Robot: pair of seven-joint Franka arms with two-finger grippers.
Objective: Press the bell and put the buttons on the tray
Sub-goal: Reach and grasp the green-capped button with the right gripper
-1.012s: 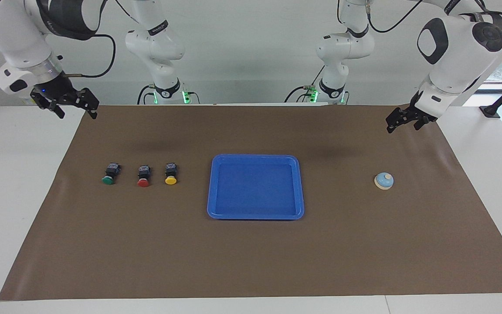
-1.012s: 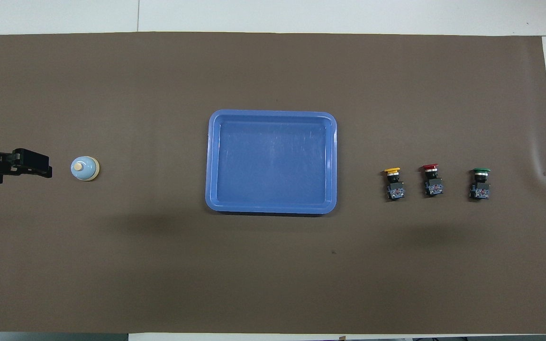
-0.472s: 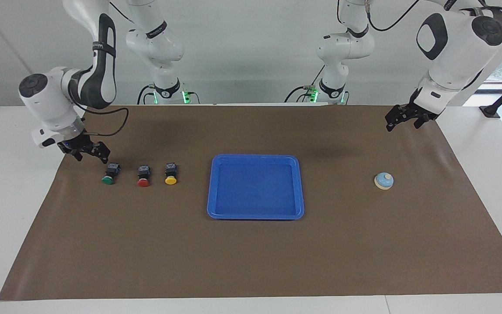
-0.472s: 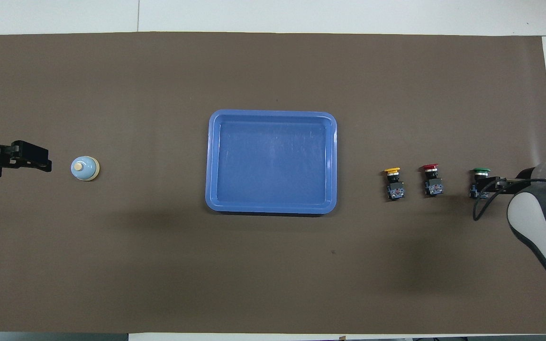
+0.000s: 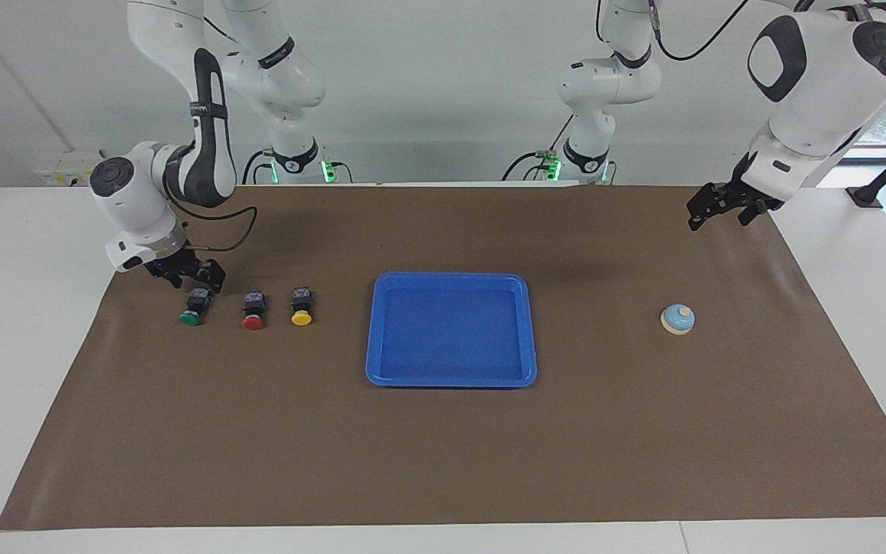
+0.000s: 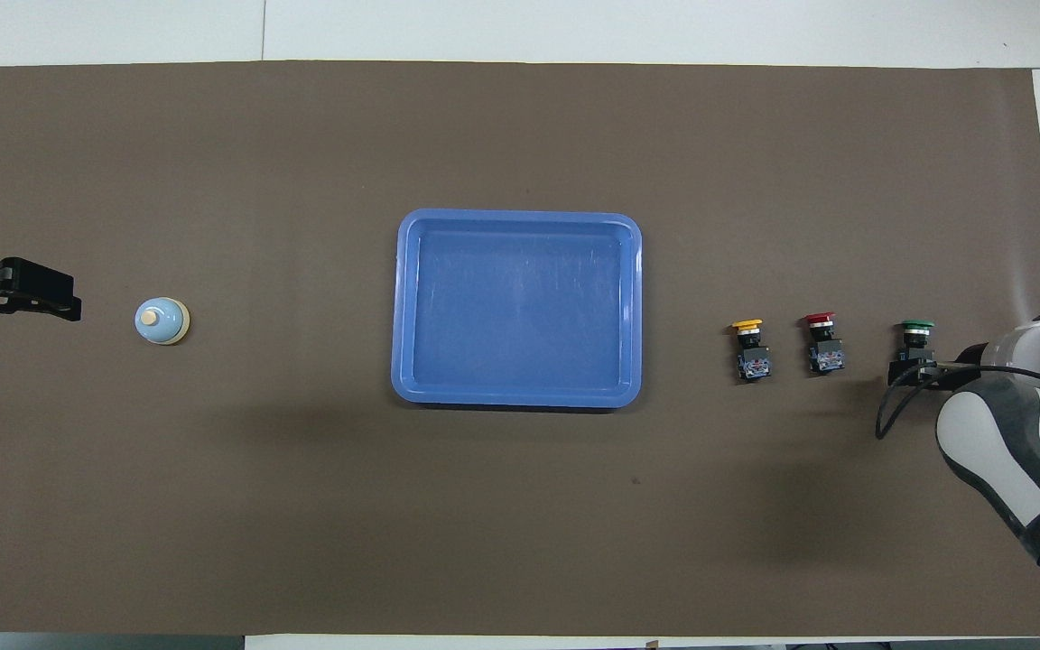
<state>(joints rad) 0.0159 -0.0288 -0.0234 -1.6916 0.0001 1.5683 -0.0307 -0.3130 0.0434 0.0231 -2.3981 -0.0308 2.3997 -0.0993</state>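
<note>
The three buttons lie in a row toward the right arm's end of the brown mat: green (image 5: pixel 194 306), red (image 5: pixel 254 312), yellow (image 5: pixel 301 307). The blue tray (image 5: pixel 451 382) sits empty mid-table. The light-blue bell (image 5: pixel 677 318) stands toward the left arm's end. My right gripper (image 5: pixel 193 278) is open, low over the black body of the green button (image 6: pixel 916 332); I cannot tell if it touches it. My left gripper (image 5: pixel 720 218) is open and raised over the mat's edge beside the bell (image 6: pixel 162 320), apart from it.
The brown mat (image 5: pixel 443 462) covers most of the white table. Two more white arm bases (image 5: pixel 297 161) stand at the robots' edge. The right arm's cable (image 6: pixel 890 415) hangs beside the green button.
My right gripper came down from above the mat's edge and now sits low at the green button. My left gripper drifted slightly away from the bell. Buttons, tray and bell have not moved.
</note>
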